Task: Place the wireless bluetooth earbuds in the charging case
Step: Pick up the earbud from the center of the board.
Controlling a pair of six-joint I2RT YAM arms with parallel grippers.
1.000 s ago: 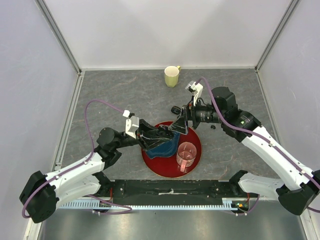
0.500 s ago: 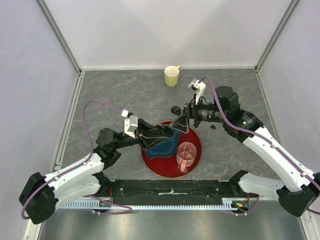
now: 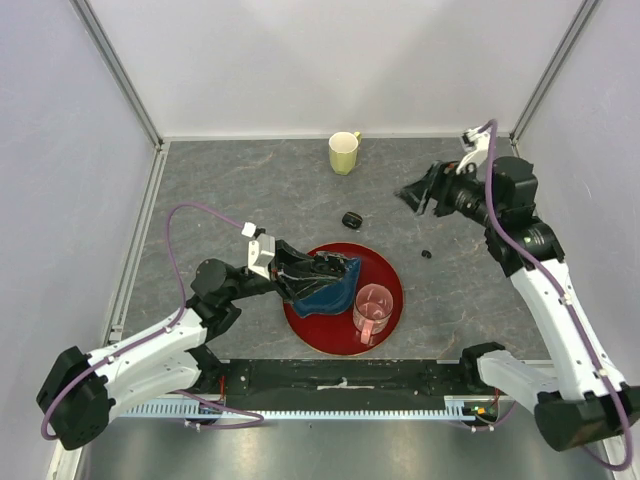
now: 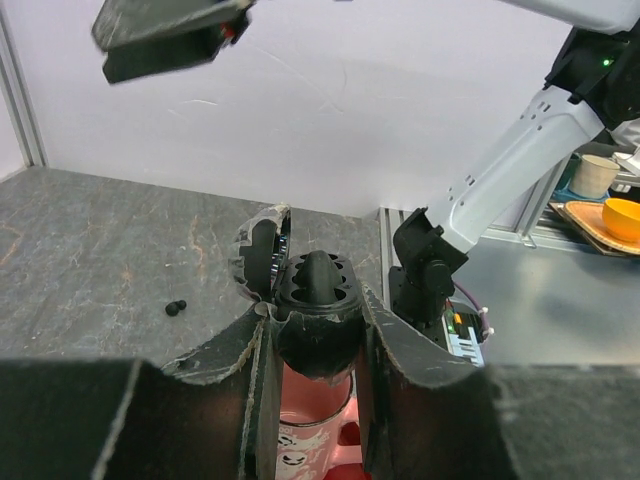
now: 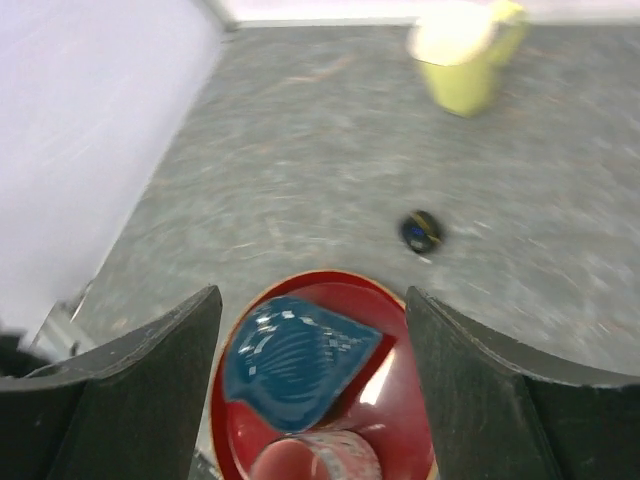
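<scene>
Charging case [image 4: 318,290], black, lid up, tight in left hand [image 4: 318,332] over red plate [image 3: 391,276]; right hand [image 5: 312,300] wide apart.

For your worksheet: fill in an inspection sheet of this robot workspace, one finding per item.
Surface: grey mottled table.
Job's things: charging case, lid open, in the left jaws; second case and one loose earbud on the table.
Clutter: yellow mug; red plate carrying blue shell dish and pink cup.
Grippers: left gripper jaws shut on charging case; right gripper jaws open, empty, aloft.
Cables: purple cable along each arm.
Surroundings: white walls.
</scene>
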